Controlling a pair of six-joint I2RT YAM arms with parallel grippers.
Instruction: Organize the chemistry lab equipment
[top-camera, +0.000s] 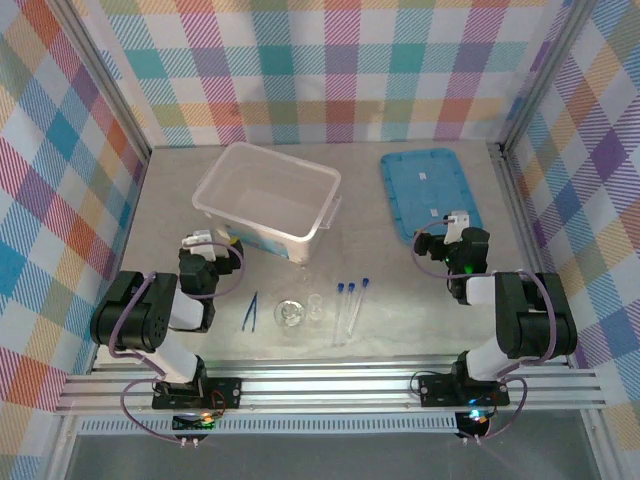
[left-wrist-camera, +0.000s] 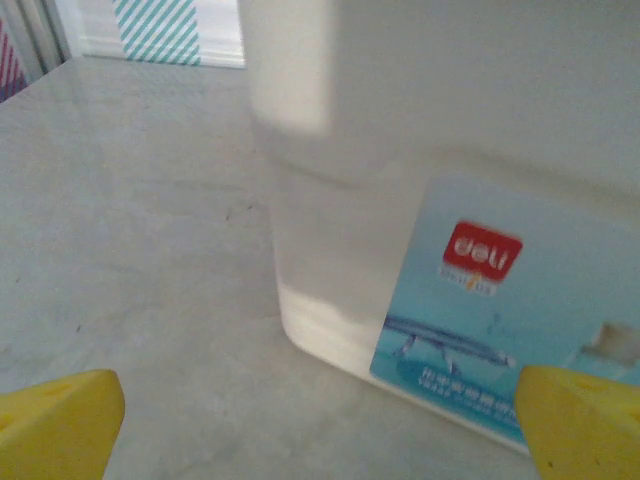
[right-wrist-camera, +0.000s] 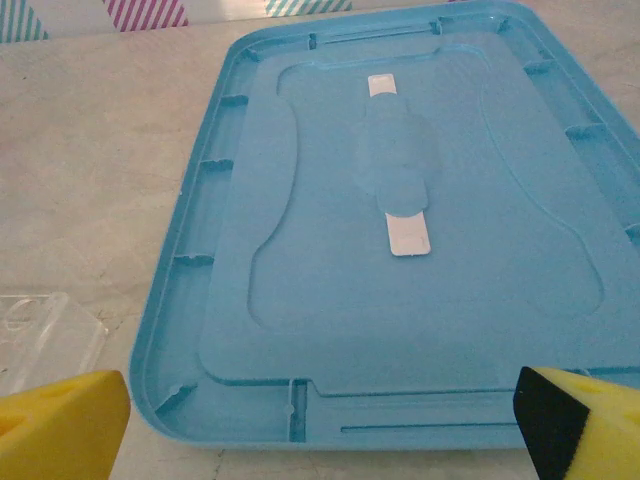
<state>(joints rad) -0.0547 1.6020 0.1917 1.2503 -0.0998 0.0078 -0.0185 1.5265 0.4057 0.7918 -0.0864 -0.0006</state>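
on the tabletop (top-camera: 400, 330), nothing is held (left fingers (left-wrist-camera: 60, 425) and right fingers (right-wrist-camera: 60, 425) spread wide); tweezers (top-camera: 251, 311) are best gripped mid-length.

Pale marble-look desk (top-camera: 400, 340) sat inside a three-sided booth. Walls (top-camera: 340, 70) along the far, left and right edges were pastel plaid cloth. Grey metal posts (top-camera: 112, 90) rose from the far corners. Aluminium rail (top-camera: 330, 385) ran along the near edge. Light was soft and even.
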